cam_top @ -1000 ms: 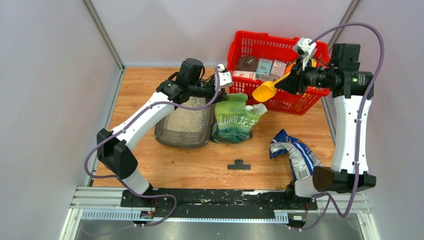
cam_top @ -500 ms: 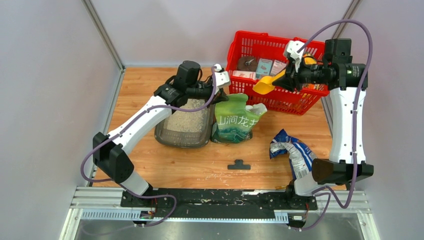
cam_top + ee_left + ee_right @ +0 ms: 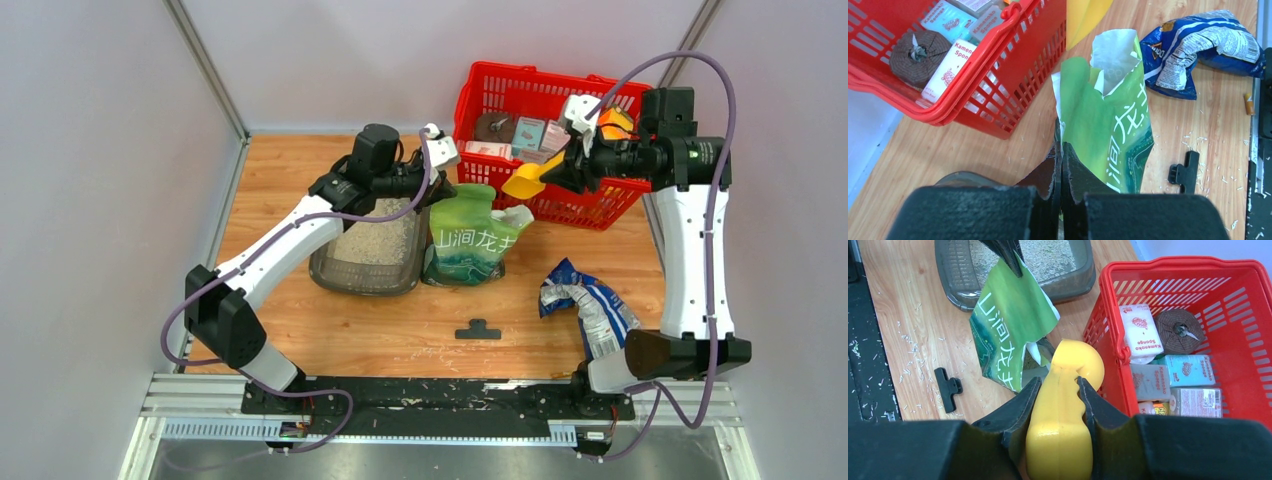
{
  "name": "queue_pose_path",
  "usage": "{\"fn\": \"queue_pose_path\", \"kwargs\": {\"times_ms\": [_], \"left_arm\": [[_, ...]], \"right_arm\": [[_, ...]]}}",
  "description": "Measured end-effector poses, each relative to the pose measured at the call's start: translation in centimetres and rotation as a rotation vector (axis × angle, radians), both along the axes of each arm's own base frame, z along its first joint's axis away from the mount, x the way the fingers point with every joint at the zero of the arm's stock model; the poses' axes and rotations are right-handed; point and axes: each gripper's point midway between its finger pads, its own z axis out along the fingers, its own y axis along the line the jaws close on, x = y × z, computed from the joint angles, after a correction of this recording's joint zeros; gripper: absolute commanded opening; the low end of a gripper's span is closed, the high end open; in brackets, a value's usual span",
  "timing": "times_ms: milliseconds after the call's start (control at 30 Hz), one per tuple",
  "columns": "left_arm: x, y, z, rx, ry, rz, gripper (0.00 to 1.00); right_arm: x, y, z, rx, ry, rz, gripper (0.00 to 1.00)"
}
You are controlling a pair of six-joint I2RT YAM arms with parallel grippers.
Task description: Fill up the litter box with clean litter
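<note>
The dark grey litter box (image 3: 335,277) lies left of centre and holds pale beige clean litter (image 3: 378,240). It also shows in the right wrist view (image 3: 948,280) with litter (image 3: 1048,257) in it. A green litter bag (image 3: 470,240) stands upright beside the box, its top open. My left gripper (image 3: 440,190) is shut on the bag's upper left edge (image 3: 1103,125). My right gripper (image 3: 568,165) is shut on the handle of a yellow scoop (image 3: 1068,390), held in the air over the basket's front edge, above and right of the bag. The scoop's bowl (image 3: 527,183) points toward the bag.
A red plastic basket (image 3: 600,215) with sponge packs stands at the back right. A crumpled blue chip bag (image 3: 590,305) lies near the right arm's base. A black clip (image 3: 478,330) lies in front of the green bag. Spilled granules dot the wooden table.
My right gripper has barely moved and still holds the yellow scoop above the basket's front edge, near the bag. The left gripper keeps its hold on the bag.
</note>
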Motion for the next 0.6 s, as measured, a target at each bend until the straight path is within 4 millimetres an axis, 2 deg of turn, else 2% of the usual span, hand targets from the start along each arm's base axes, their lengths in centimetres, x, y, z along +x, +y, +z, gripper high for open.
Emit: {"fn": "queue_pose_path", "kwargs": {"times_ms": [333, 600], "left_arm": [[0.2, 0.0, 0.0, -0.009, 0.001, 0.014, 0.00], [0.1, 0.1, 0.1, -0.011, -0.003, 0.018, 0.00]], "right_arm": [[-1.8, 0.8, 0.0, -0.005, 0.007, 0.010, 0.00], [-3.1, 1.0, -1.1, -0.015, 0.041, 0.011, 0.00]]}}
